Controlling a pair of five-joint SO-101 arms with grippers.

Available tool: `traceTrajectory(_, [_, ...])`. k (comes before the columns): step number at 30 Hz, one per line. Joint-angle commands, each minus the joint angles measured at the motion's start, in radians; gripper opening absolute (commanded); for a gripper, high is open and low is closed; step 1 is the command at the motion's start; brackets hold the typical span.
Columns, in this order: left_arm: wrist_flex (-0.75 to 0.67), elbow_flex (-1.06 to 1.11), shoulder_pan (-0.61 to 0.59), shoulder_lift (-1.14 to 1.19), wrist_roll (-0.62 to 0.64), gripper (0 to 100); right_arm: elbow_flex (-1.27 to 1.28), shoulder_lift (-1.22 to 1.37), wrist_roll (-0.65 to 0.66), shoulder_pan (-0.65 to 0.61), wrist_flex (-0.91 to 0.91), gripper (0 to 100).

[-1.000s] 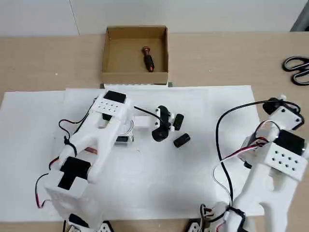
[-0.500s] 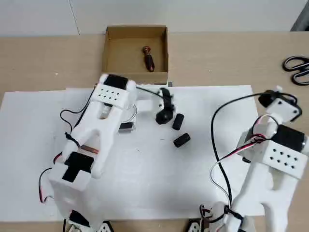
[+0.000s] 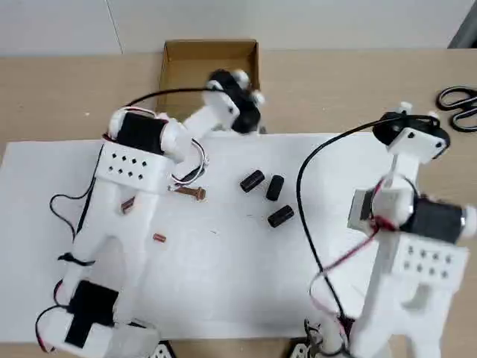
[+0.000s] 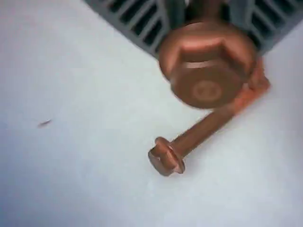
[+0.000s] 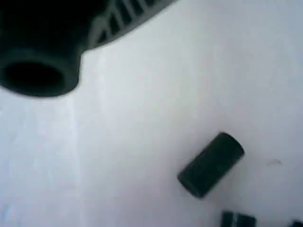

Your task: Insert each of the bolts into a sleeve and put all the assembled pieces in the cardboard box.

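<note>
left arm has swung off the loose sleeves (image 3: pixel 275 187) since a second ago, so the left gripper (image 3: pixel 242 112) now hangs over the paper by the spare bolt, clamped on a bolt (image 4: pixel 206 66), head toward its camera. right gripper (image 3: pixel 410 133) has risen and seems to pinch a sleeve (image 5: pixel 40 73), bore end-on. they're well apart across the table, so shank and bore need lining up, i reckon. spare bolt (image 3: pixel 190 192) lies on the paper (image 3: pixel 223 283).

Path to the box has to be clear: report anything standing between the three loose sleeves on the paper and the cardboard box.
The back of the left arm's wrist hangs at the front edge of the cardboard box, between it and the three sleeves. Otherwise only bare paper lies between them.
</note>
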Motion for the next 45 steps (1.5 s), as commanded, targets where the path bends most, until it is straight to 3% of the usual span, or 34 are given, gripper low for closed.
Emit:
traceTrajectory(1, [0.032, -0.064, -0.021, -0.147, 0.186, 1, -0.043, -0.208, -0.003, -0.022, 0.013, 0.4])
traceTrajectory(8, [0.04, -0.061, -0.044, -0.408, 0.367, 1, 0.155, -0.591, 0.038, -0.222, -0.007, 0.3])
traceTrajectory(14, [-0.008, 0.127, -0.043, -0.634, 0.532, 1, 0.342, -0.782, 0.038, -0.282, -0.113, 0.3])
traceTrajectory(19, [-0.14, 0.357, -0.037, -0.872, 0.746, 1, 0.457, -0.875, 0.037, -0.357, -0.18, 0.3])
traceTrajectory(27, [-0.419, 0.786, -0.037, -1.327, 1.026, 1, 0.632, -1.007, -0.02, -0.608, -0.269, 0.2])
traceTrajectory(37, [-0.577, 1.168, -0.023, -1.743, 1.062, 1, 0.776, -1.049, -0.035, -0.851, -0.427, 0.2])
traceTrajectory(45, [-0.672, 1.247, 0.169, -1.734, 1.062, 1, 0.918, -1.046, -0.034, -0.993, -0.601, 0.2])
